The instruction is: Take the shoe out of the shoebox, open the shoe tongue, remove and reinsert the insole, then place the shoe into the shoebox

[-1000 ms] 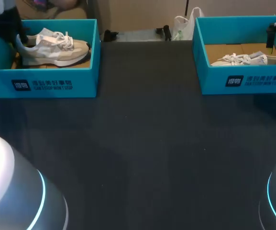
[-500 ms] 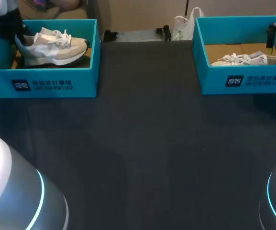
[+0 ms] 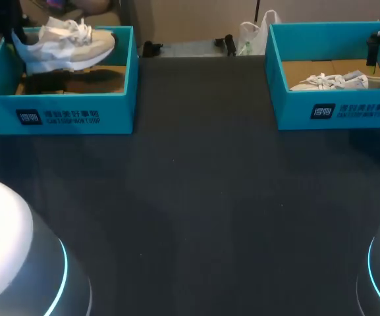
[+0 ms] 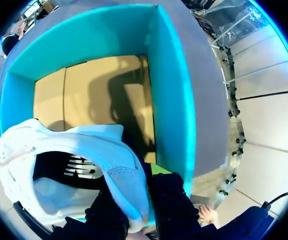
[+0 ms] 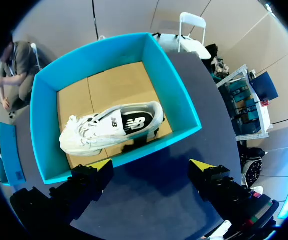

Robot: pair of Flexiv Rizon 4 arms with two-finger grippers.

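Above the left shoebox (image 3: 64,112), the left gripper (image 4: 134,205) clamps the sneaker (image 3: 68,47) by its heel collar. Light and soft-uppered, it likely holds best at that stiffer heel. The right gripper (image 5: 150,166) hovers, fingers apart.

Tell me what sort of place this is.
Probably a robot lab bench set up for shoe handling. A dark table carries two teal boxes. A shoe lies in the right shoebox, and my left arm holds the other shoe above the left shoebox.
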